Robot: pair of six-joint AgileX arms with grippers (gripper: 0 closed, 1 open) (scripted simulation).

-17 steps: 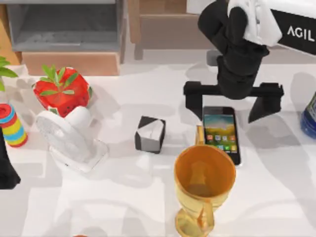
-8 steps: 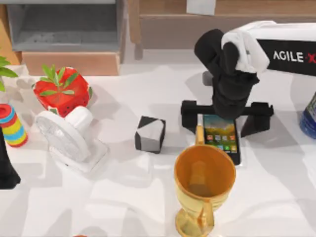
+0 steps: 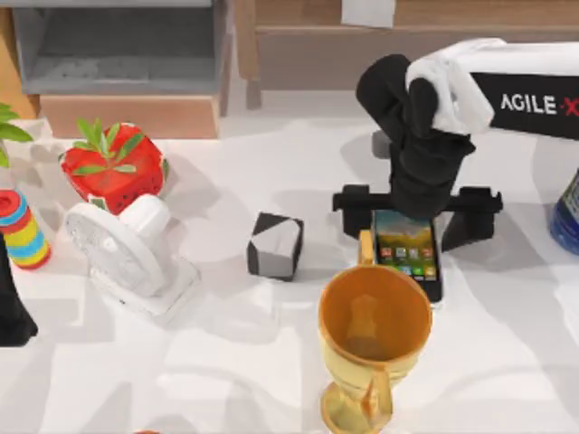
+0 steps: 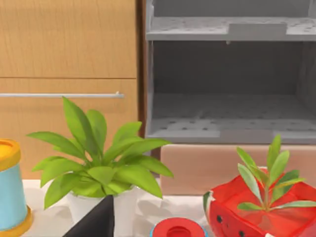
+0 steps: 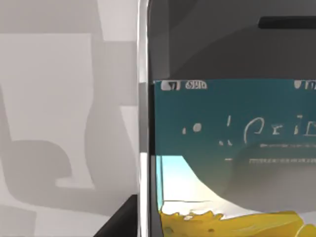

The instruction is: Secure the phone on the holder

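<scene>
The phone [image 3: 409, 253] lies flat on the white table [image 3: 507, 344], screen up and lit, just behind a golden cup. My right gripper [image 3: 412, 208] hangs over the phone's far end. It is open, with its black fingers [image 3: 351, 203] spread wide to either side of the phone. The right wrist view has the phone [image 5: 227, 148] very close, with its silvery edge and the top of the screen. A narrow orange piece [image 3: 365, 246] stands against the phone's left edge; I cannot tell whether it is the holder. My left arm [image 3: 9, 307] is parked at the table's left edge.
A tall golden cup [image 3: 373, 339] stands right in front of the phone. A black-and-white cube [image 3: 275, 244] lies to its left. Farther left are a white fan [image 3: 127, 249], a red watermelon planter [image 3: 113, 167] and a striped ring stack [image 3: 23, 231]. A blue container [image 3: 568, 217] is at the right edge.
My right gripper has come forward and down over the phone's far end, covering more of it. The phone has shifted slightly, and the left arm has not moved.
</scene>
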